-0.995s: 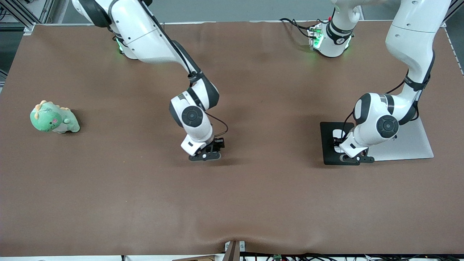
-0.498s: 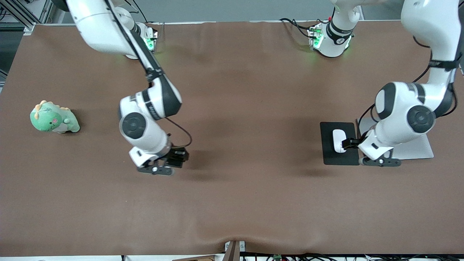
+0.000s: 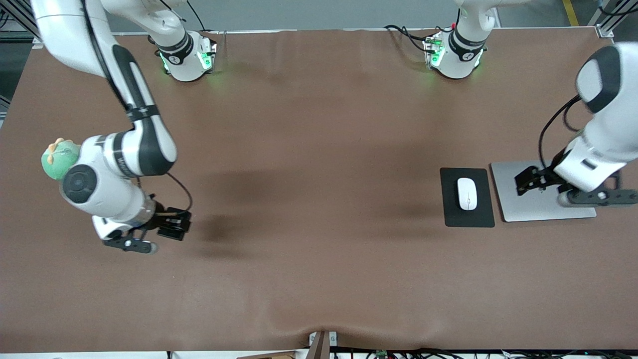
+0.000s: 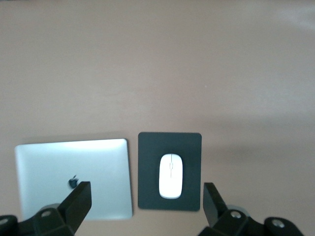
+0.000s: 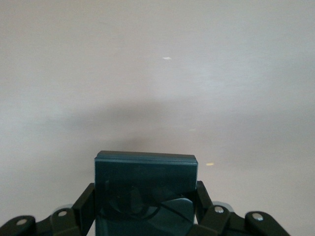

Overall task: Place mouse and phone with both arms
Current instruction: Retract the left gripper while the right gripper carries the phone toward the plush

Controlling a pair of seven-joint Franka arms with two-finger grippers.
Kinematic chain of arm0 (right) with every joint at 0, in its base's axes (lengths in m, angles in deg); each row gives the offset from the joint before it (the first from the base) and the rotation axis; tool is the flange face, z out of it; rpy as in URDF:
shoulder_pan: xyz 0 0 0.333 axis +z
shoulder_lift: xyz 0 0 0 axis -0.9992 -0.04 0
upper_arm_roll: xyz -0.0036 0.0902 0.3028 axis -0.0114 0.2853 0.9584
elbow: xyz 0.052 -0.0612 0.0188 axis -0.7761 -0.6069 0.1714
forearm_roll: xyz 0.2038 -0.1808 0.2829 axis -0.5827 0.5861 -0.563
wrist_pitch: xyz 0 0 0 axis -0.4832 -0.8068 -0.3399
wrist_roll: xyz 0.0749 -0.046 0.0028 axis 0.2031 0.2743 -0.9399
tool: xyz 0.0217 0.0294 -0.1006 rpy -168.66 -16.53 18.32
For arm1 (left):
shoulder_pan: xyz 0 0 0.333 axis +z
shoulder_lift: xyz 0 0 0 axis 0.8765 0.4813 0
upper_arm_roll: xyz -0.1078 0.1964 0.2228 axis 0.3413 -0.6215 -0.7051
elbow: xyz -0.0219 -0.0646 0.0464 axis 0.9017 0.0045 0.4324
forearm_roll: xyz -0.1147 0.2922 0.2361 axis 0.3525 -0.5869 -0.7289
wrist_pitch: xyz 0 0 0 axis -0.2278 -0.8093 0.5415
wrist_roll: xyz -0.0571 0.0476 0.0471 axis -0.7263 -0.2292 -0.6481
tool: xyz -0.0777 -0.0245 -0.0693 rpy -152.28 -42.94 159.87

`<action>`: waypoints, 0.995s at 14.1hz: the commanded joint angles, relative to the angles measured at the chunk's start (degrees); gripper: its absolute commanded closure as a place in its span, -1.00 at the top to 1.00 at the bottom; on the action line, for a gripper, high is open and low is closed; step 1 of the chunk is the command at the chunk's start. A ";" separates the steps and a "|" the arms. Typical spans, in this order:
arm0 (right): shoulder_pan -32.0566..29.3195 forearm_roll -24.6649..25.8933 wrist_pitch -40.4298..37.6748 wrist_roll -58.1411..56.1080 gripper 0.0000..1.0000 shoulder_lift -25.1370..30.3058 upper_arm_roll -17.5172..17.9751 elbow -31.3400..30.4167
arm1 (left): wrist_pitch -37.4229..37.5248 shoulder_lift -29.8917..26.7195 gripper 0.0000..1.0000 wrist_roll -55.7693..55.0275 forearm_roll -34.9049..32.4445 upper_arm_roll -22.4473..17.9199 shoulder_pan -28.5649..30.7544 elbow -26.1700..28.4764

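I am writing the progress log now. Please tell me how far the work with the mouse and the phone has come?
Done: the mouse lies on the black mouse pad, beside the silver laptop; the left gripper is open and empty over the laptop. In hand: the right gripper is shut on the phone, in the air above bare table near the green dinosaur toy. Left: setting the phone down.

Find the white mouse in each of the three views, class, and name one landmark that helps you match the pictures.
Front view: the mouse lies on the black mouse pad, toward the left arm's end of the table.
Left wrist view: the mouse lies on the same pad.
Right wrist view: not in it.
Shared landmark: the silver laptop beside the pad.
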 commanded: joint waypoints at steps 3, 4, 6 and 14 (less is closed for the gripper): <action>-9.88 0.47 0.36 -14.08 -0.55 5.37 1.41 -8.92 | 13.87 0.20 1.00 -0.29 0.14 0.39 0.13 -10.19; -10.76 0.47 0.62 -14.71 -0.55 5.72 1.41 -10.59 | 16.84 -0.59 1.00 -0.37 1.01 0.21 0.22 -10.37; -12.87 0.91 1.58 -15.59 -0.55 6.16 1.41 -14.02 | 21.34 -1.48 1.00 0.41 1.02 0.74 0.13 -12.03; -19.73 0.91 21.52 -23.50 -0.55 6.52 1.41 -30.63 | 27.24 -6.31 1.00 -0.55 1.29 -3.66 -7.60 -11.16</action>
